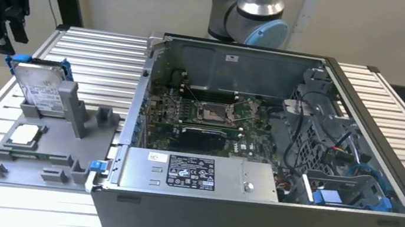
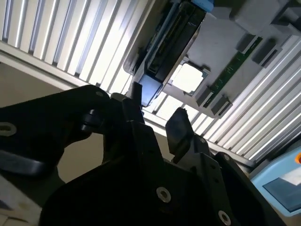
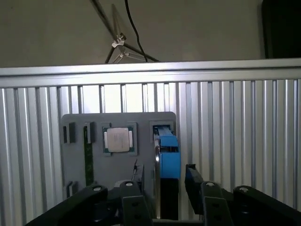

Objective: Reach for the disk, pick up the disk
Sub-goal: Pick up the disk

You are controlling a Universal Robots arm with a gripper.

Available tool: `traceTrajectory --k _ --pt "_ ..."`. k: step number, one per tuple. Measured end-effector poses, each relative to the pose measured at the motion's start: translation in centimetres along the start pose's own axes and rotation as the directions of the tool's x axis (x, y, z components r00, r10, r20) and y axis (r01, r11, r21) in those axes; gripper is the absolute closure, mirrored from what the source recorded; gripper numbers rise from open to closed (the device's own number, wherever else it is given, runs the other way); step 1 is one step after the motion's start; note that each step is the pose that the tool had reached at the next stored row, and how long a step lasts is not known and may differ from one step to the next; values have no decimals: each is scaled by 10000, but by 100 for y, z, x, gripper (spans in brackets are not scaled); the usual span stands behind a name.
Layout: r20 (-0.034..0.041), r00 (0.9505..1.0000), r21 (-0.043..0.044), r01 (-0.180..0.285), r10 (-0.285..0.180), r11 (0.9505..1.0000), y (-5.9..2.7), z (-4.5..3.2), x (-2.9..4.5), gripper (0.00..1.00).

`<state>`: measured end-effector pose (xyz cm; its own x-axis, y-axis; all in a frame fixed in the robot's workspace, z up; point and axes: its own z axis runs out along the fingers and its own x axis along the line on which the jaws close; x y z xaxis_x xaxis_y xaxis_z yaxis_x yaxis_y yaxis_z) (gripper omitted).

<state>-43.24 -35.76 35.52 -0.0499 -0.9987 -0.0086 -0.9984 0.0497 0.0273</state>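
The disk is a silver drive with a white label in a blue bracket. It stands tilted on edge in a slot of the grey fixture at the exterior view's left. My black gripper hangs just above the disk's upper far corner, open, with nothing held. In the first wrist view the disk's blue edge lines up with the gap between the two fingers of the gripper. In the second wrist view the disk shows edge-on just beyond the gripper.
A small square silver chip lies in the fixture beside the disk, with a green memory stick further along. An open computer case with a silver box stands to the exterior view's right on the slatted metal table.
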Motion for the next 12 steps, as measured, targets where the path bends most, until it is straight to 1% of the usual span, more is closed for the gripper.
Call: traceTrajectory --k 12 --pt "1 10000 2 0 0 10000 -3 75 -2 0"
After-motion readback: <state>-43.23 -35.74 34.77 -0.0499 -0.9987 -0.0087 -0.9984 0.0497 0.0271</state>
